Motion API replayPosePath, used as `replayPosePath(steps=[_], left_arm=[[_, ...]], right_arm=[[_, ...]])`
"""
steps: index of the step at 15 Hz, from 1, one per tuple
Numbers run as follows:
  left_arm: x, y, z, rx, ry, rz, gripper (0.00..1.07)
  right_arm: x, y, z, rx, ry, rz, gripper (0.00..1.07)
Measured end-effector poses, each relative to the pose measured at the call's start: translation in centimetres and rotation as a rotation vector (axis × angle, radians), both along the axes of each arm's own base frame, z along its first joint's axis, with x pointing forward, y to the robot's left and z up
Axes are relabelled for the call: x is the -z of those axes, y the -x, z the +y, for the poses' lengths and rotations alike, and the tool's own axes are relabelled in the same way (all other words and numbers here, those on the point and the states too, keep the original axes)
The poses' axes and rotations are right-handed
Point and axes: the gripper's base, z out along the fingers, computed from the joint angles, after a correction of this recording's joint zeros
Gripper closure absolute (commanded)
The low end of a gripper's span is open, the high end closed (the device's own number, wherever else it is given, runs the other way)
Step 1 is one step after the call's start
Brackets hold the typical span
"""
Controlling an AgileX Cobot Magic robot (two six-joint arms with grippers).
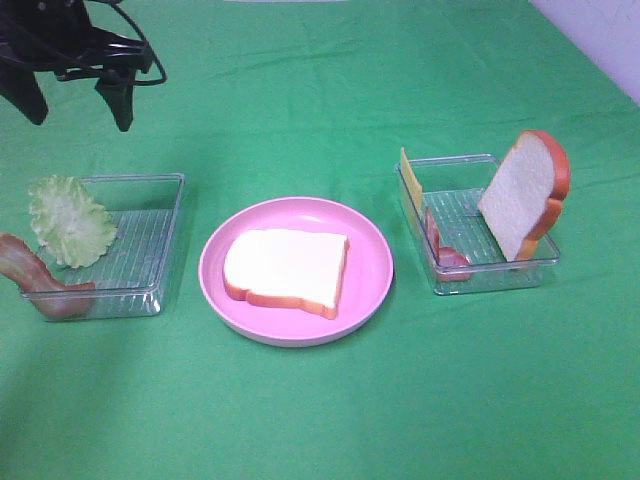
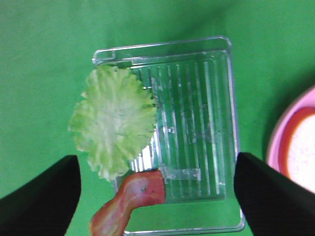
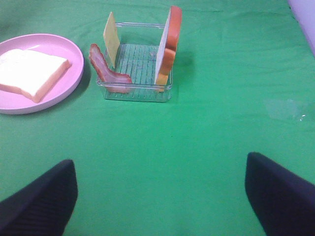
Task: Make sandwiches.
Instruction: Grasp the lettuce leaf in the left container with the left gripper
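One white bread slice (image 1: 286, 270) with an orange-brown crust lies flat on the round pink plate (image 1: 370, 240). The left clear tray (image 1: 150, 215) holds a pale green lettuce leaf (image 1: 68, 220) and a bacon strip (image 1: 35, 275) leaning over its left edge. The right clear tray (image 1: 500, 265) holds a second bread slice (image 1: 525, 195) standing upright, a yellow cheese slice (image 1: 411, 175) and a bacon strip (image 1: 445, 250). My left gripper (image 1: 80, 100) hangs open above the left tray, empty; its wrist view shows the lettuce (image 2: 115, 120) and bacon (image 2: 133, 199) below. My right gripper (image 3: 160, 196) is open and empty, short of the right tray (image 3: 138, 91).
A green cloth (image 1: 320, 410) covers the table. A pale wall or edge (image 1: 600, 40) shows at the far right corner.
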Motion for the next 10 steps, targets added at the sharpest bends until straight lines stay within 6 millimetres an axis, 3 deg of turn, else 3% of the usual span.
replayPosePath(steps=[1, 3, 5, 9, 10], left_arm=[[0.0, 0.0, 0.0, 0.0, 0.0, 0.0, 0.26], [0.3, -0.7, 2.9, -0.069, 0.002, 0.008, 0.26], [2.1, -1.5, 5.2, -0.125, -0.004, 0.049, 0.26], [5.2, -2.3, 5.5, -0.13, -0.014, 0.119, 0.32], [6.8, -2.6, 5.4, -0.13, -0.02, 0.154, 0.34]], right_arm=[[0.0, 0.0, 0.0, 0.0, 0.0, 0.0, 0.21], [0.0, 0.0, 0.0, 0.0, 0.0, 0.0, 0.21], [0.0, 0.0, 0.0, 0.0, 0.0, 0.0, 0.21], [0.0, 0.0, 0.0, 0.0, 0.0, 0.0, 0.21], [0.0, 0.0, 0.0, 0.0, 0.0, 0.0, 0.21]])
